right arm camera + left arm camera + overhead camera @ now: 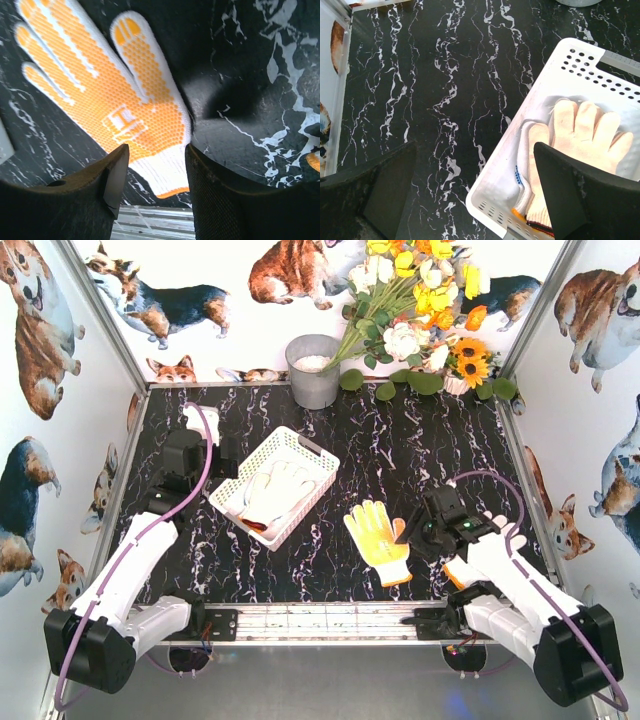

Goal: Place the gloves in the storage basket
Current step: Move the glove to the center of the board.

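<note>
Currently 1 yellow glove [378,542] lies flat on the desk [400,450], well apart from the storage basket [312,446], which already holds cream gloves [275,485]. My right fingers [215,195] stand half spread astride its cuff, pinching nothing. Left fingers [570,200] are spread wide, empty, at the basket's side. Next, I judge: lower, close on the cuff, carry it left.

A staged robot-testing booth: white wall panels printed with corgi dogs [60,440], held in bare aluminium posts [105,318], enclose a black, white-veined marble-patterned worktop [400,455]. A white left robot arm [130,575] and a white right robot arm [510,580] are bolted along its near edge.
</note>
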Controlling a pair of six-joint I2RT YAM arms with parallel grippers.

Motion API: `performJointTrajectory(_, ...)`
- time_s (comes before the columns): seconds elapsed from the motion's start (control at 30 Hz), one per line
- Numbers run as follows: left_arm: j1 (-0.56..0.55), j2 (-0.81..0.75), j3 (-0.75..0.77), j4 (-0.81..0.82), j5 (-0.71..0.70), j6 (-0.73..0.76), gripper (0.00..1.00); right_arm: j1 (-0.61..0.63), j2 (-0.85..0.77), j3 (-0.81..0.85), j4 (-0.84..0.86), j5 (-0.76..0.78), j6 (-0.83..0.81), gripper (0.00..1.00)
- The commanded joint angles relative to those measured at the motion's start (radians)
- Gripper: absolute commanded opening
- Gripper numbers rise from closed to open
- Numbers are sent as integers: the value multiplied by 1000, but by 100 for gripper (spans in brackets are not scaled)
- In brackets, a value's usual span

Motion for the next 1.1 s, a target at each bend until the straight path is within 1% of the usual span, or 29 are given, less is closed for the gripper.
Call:
performJointTrajectory(0.0,14,-18,-10,33,40,-6,94,-3,22,-31,3,-44,-13,50)
performJointTrajectory(0.2,14,-14,-10,31,42,-3,94,-3,106,-61,57,-136,-38,46)
performJointTrajectory(0.33,14,-9,-9,30,43,0,94,1,138,-80,89,-175,-39,41)
performJointTrajectory(0.5,14,2,-7,26,56,0,94,20,117,-114,133,-225,-17,32)
performJointTrajectory(0.57,14,6,-4,21,79,0,93,28,106,-138,168,-248,3,30)
performJointTrajectory(0.67,13,6,2,20,147,-16,92,39,101,-171,217,-280,20,23)
performJointTrajectory(0.8,-5,-3,14,-2,239,-119,89,62,114,-182,263,-310,17,18)
performJointTrajectory(0.9,-67,-14,14,-40,288,-173,87,76,142,-179,281,-323,3,15)
performJointTrajectory(1.07,-256,-31,-7,-107,204,-247,85,118,213,-160,304,-335,-18,7)
